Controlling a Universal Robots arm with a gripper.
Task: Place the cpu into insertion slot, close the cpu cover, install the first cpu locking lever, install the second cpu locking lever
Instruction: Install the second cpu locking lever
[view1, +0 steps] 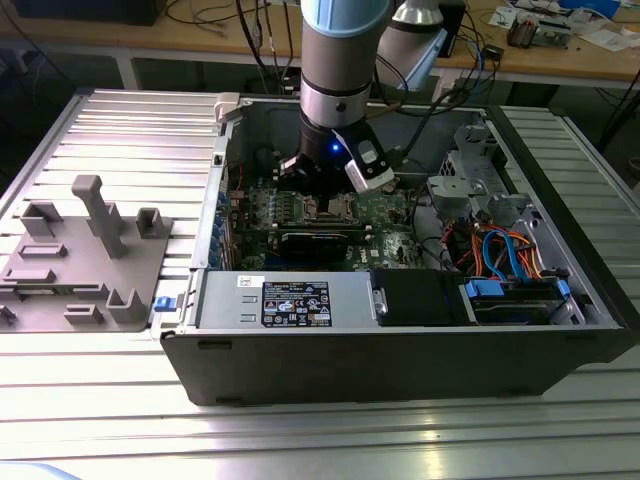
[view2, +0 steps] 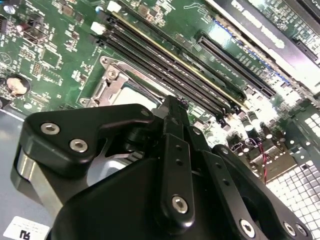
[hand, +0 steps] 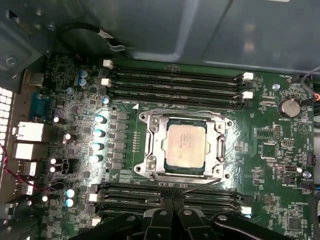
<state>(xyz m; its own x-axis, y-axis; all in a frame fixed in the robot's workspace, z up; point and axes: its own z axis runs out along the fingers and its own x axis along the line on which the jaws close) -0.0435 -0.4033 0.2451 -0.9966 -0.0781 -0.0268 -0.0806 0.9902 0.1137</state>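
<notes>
In the first wrist view the cpu lies flat in the insertion slot of the green motherboard. The cpu cover is down around it as a silver frame. One thin locking lever slants out along the socket's edge nearest my gripper, whose black fingers are together just beside the lever's end. Another lever runs along the opposite edge. In the exterior view the gripper hangs just above the socket inside the computer case. The second wrist view shows a finger over the cover.
Black memory slots flank the socket on both sides, with capacitors beside it. A power supply and drive bay with blue and orange cables fill the case's right part in the exterior view. A grey parts fixture sits at the exterior view's left.
</notes>
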